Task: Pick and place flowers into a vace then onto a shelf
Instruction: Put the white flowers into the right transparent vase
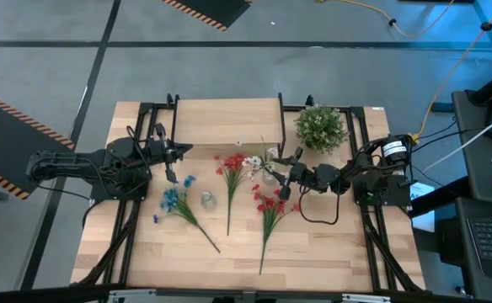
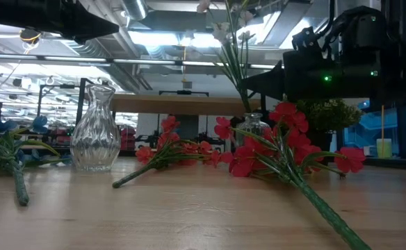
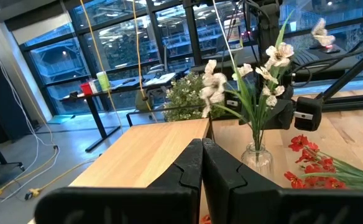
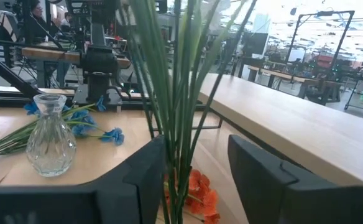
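The white sprig (image 3: 256, 93), light and floppy, stands in a fragile vase (image 3: 257, 157); right hand (image 4: 191, 180) released around its stems; left hand (image 3: 201, 163) clenched.

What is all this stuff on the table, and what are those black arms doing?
White flower: one, white, standing in a small glass vase by the right end effector.
Empty vase: one, clear glass, mid-table.
Blue flower: one, lying left of the empty vase.
Orange-red flower: one, lying mid-table.
Red flower: one, lying right of centre.
Bushy plant: one, green, just right of the shelf.
Shelf: one, light wood, at the back.
Left end effector: shut, empty.
Right end effector: fingers apart around the white flower's stems.
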Controlling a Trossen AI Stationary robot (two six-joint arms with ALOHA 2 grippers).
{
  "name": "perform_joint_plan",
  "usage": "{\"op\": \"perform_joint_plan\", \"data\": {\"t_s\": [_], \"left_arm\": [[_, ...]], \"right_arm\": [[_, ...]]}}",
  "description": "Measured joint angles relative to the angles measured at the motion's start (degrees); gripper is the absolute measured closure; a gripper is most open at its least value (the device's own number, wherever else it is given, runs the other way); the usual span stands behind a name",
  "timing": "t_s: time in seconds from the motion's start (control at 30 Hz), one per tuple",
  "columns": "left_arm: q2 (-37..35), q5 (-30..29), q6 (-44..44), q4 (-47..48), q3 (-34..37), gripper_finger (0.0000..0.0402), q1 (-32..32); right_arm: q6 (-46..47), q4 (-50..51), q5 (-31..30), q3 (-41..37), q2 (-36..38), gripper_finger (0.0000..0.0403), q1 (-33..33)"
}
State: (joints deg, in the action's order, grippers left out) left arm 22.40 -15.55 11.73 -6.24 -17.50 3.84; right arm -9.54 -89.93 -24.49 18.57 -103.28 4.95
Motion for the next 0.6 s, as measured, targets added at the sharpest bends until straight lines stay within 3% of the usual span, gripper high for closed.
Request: {"op": "perform_joint_plan", "data": {"t_s": [0.27, 0.6], "left_arm": [[-0.01, 0.00, 0.00, 0.00, -0.01, 0.0398, 0.01], [-0.01, 0.00, 0.00, 0.02, 0.00, 0.0398, 0.00]], "right_arm": [[-2.76, -0.15, 0.06, 0.00, 0.00, 0.0167, 0.00], [-2.73, -0.13, 0.06, 0.00, 0.00, 0.0161, 0.00]]}}
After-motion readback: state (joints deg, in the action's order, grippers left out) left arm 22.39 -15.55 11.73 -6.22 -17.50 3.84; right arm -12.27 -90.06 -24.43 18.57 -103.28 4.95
